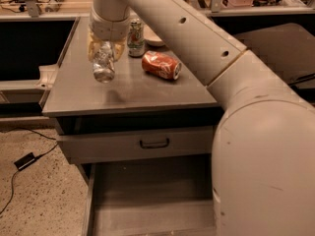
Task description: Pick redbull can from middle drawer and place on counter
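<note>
Jaws of our gripper point(104, 50) pinched the redbull can point(103, 68) above the bench point(147, 90) — we judged it best lowered upright, clear of the cola can point(161, 64).

The counter point(147, 90), a flat matte grey top with a thin edge, fills the upper left and centre of the frame. Lying directly on it, in the middle of the upper half, is a red cola can point(162, 65) on its side. Behind it, toward the top, a green-and-white can point(136, 36) stands upright, with a white dish point(153, 39) just beside it, partly hidden by the arm. The gripper point(103, 58) hangs over the counter's left part, clasping the redbull can point(104, 69) above a faint shadow point(116, 96) on the surface.
</note>
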